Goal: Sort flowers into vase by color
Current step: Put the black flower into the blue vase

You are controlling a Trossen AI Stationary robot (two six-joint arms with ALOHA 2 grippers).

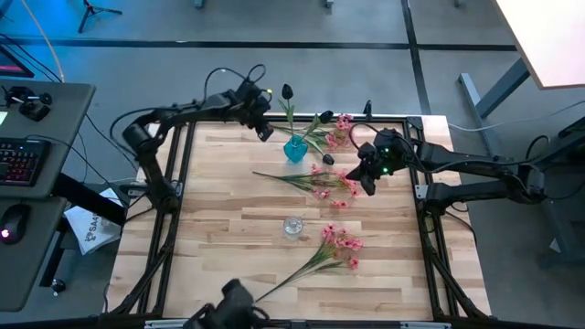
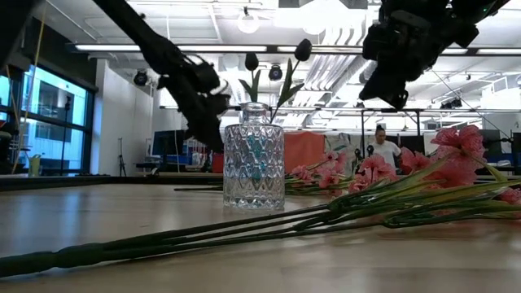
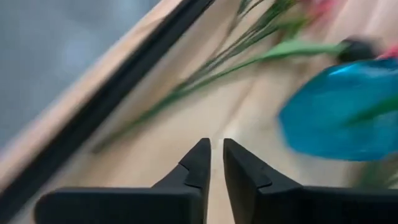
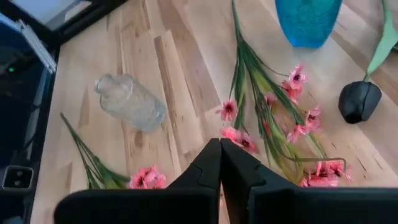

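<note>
A blue vase (image 1: 294, 149) stands near the table's far edge with two black buds (image 1: 287, 91) on green stems in it. A third black bud (image 4: 359, 101) lies on the wood beside it. One pink spray (image 1: 320, 183) lies mid-table, a second (image 1: 334, 247) lies nearer, and more pink blossoms (image 1: 338, 128) lie by the far edge. A clear glass vase (image 1: 292, 227) stands upright between the sprays. My left gripper (image 1: 260, 123) hovers just left of the blue vase (image 3: 339, 112), slightly open and holding nothing. My right gripper (image 1: 368, 178) hangs shut in the air over the middle spray (image 4: 273, 118).
A black frame (image 1: 183, 183) runs along the table's left, right and far edges. Bare wood (image 1: 219, 219) lies left of the clear vase. Beyond the far edge, in the low view, a person (image 2: 381, 146) stands in the room.
</note>
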